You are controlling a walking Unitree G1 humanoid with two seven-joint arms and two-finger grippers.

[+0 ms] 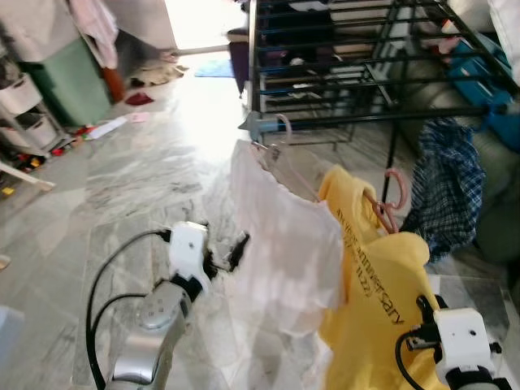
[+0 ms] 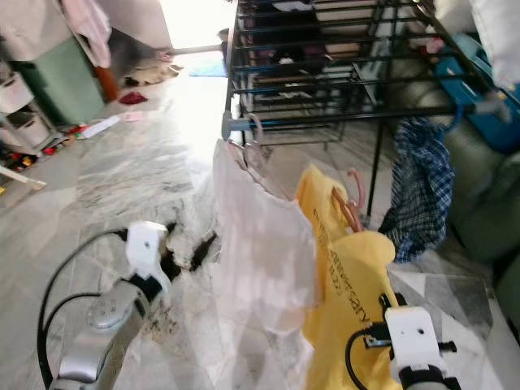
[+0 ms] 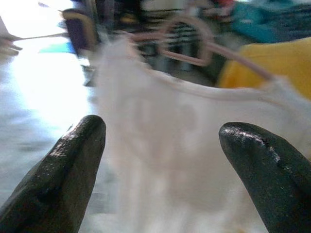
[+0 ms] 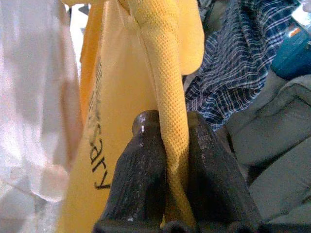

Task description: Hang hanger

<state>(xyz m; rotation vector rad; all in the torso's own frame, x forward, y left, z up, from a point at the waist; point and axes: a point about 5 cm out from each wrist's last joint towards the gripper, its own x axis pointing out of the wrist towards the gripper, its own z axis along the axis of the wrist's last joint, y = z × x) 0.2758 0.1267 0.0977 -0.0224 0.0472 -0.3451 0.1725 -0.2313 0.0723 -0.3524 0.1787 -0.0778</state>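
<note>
Lettering "anniversary" down yellow shirt (image 1: 382, 292)

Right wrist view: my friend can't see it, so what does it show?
The right gripper has its two black fingers pinched shut on a fold of a yellow shirt with dark lettering. A white garment hangs beside the shirt, and a blue checked cloth lies behind it.

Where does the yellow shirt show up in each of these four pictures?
Left eye view: yellow shirt at lower right, on a pink hanger.
Right eye view: lower centre-right.
Left wrist view: a yellow patch at the right edge, behind the white garment.
Right wrist view: centre, a fold pinched by the right gripper.
Shared landmark: the white garment beside it.
</note>
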